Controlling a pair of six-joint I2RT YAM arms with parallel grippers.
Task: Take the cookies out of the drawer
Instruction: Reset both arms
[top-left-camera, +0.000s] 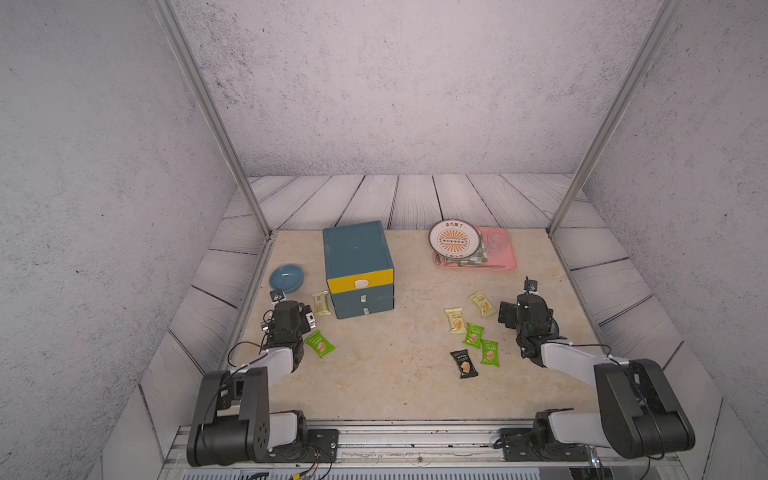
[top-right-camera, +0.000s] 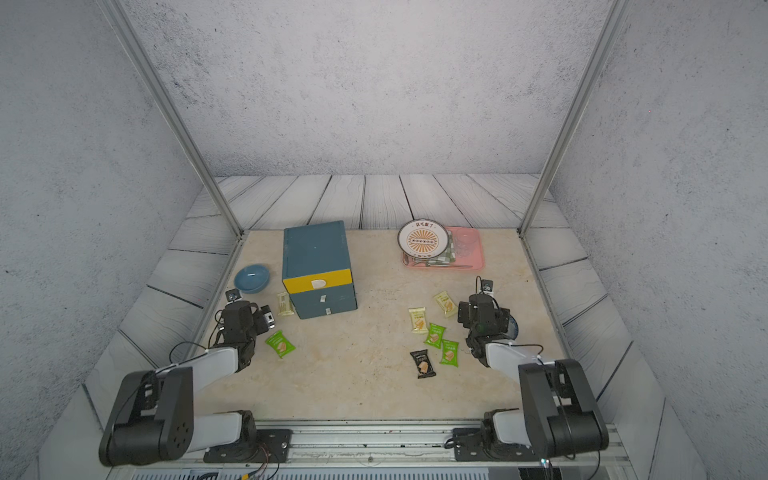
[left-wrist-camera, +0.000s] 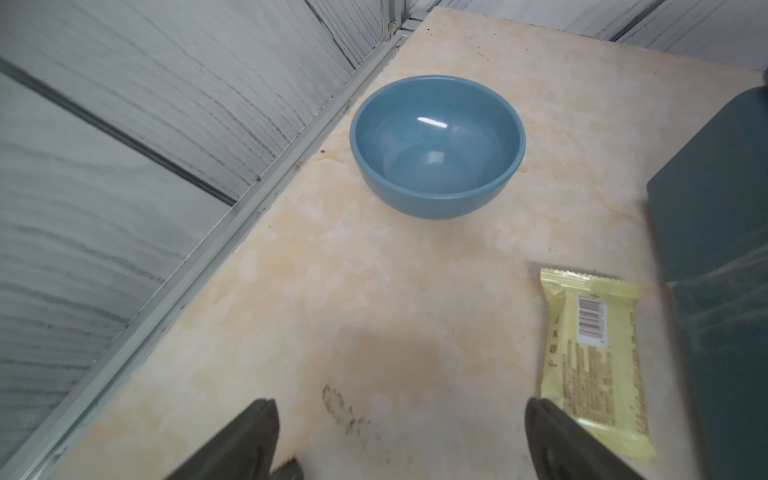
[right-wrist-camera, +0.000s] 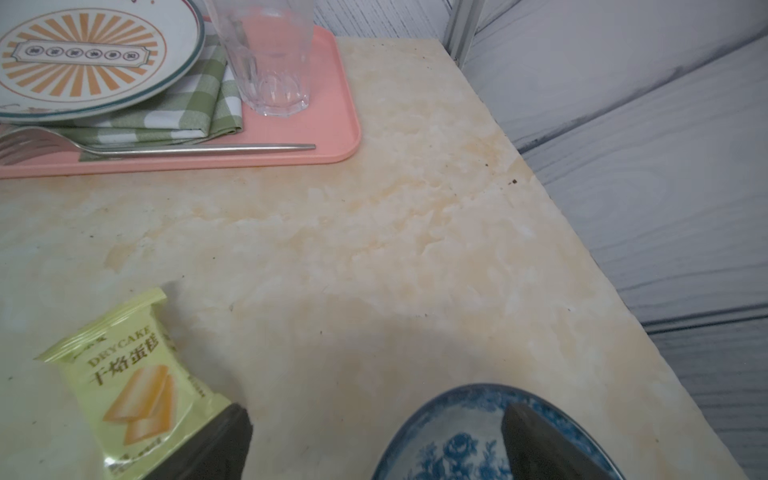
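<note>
Seven cookies (top-left-camera: 473, 335) out on the table, both grippers spread wide and holding nothing!

In both top views five packets lie scattered just beside the right gripper (right-wrist-camera: 374, 415) and two near the left gripper (left-wrist-camera: 399, 415), one pale yellow packet (left-wrist-camera: 594, 357) just beside the teal drawer unit (top-left-camera: 358, 270). The left wrist view catches that packet's barcode side and a blue bowl (left-wrist-camera: 436, 145). The right wrist view shows a blue-patterned dish (right-wrist-camera: 457, 449) right under the gripper, mostly hidden by the arm from above, plus the pink tray (right-wrist-camera: 332, 137) with plate (right-wrist-camera: 83, 54), glass (right-wrist-camera: 266, 62) and fork (right-wrist-camera: 187, 147). The beige marbled table top (top-left-camera: 395, 386) is stained, with grey plank panels and speckled grey walls all round.
</note>
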